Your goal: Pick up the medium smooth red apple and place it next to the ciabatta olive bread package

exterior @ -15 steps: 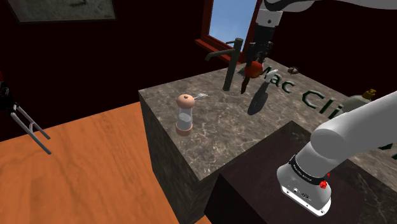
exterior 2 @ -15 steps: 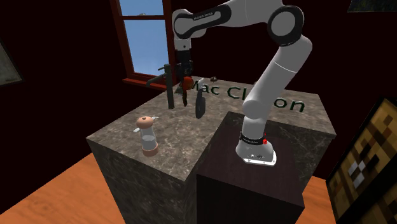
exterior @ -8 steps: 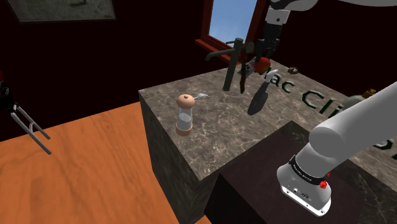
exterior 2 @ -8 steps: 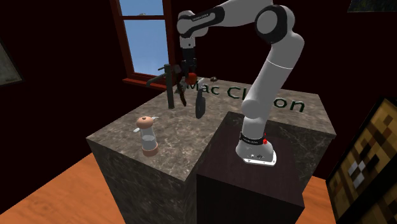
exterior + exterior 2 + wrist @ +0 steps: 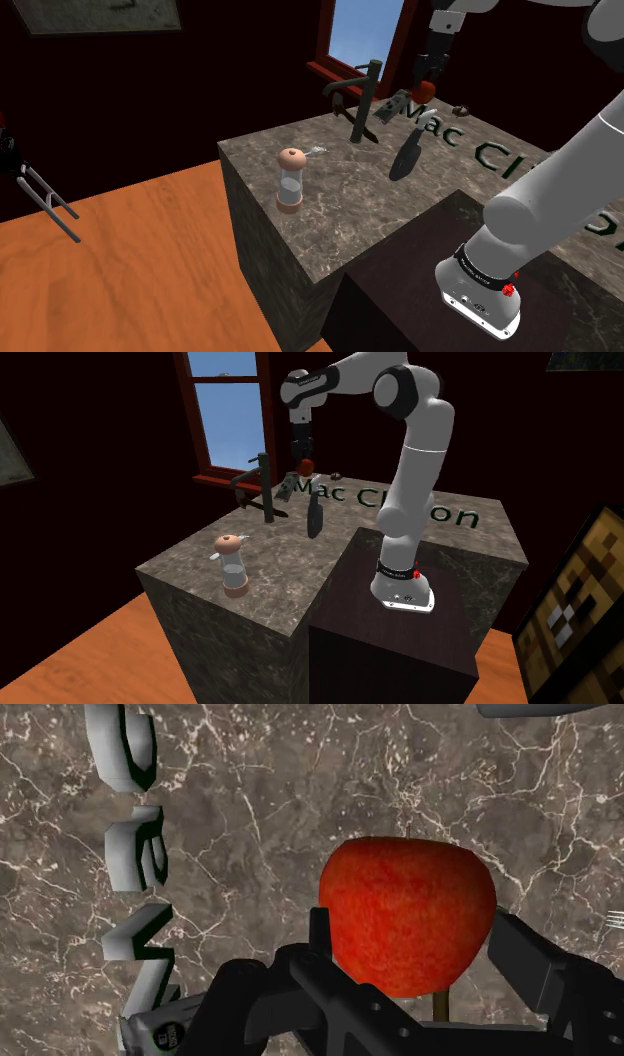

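Fingers of the end effector [image 5: 415,944] clasp the red apple [image 5: 405,909] from both sides in the wrist view, with the marbled table [image 5: 300,794] below it. From the second exterior view one sees the height: the red apple hangs well above the table, near the window [image 5: 225,392].

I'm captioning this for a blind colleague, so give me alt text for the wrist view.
A red apple is clasped between the two black fingers of the robot's hand, above a dark marble countertop with white veins. Raised grey letters lie on the marble to one side.
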Tool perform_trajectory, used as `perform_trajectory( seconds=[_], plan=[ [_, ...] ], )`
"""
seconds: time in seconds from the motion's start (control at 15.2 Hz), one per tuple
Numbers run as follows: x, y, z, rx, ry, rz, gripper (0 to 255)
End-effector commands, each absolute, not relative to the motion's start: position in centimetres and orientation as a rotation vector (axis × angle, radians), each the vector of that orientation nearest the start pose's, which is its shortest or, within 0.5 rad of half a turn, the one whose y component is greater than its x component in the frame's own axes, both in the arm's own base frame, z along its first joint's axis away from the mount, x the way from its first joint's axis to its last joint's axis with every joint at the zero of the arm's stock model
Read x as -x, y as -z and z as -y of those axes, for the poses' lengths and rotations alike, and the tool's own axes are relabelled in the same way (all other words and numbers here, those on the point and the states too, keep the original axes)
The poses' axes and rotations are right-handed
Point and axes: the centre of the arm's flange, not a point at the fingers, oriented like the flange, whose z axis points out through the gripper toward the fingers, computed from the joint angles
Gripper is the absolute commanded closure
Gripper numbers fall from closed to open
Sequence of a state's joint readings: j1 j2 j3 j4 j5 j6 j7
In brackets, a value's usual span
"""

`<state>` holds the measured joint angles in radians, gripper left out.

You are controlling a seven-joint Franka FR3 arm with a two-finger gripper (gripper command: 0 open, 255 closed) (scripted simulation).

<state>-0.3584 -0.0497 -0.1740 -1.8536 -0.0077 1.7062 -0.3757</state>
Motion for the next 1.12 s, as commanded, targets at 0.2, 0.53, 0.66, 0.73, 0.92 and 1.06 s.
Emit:
perform_trajectory(
  seconds=[0.2,0.53,0.66,0.73,0.92,1.06],
  plan=[
    [-47.0,-52.9,33.9,3.086,-0.136,-0.237,255],
    [-47.3,-50.8,35.5,3.086,-0.136,-0.237,255],
    [-47.3,-49.8,35.5,3.086,-0.136,-0.237,255],
    [-47.3,-49.2,35.5,3.086,-0.136,-0.237,255],
    [-47.3,-47.7,35.5,3.086,-0.136,-0.237,255],
    [-47.3,-46.6,35.5,3.086,-0.136,-0.237,255]
  ],
)
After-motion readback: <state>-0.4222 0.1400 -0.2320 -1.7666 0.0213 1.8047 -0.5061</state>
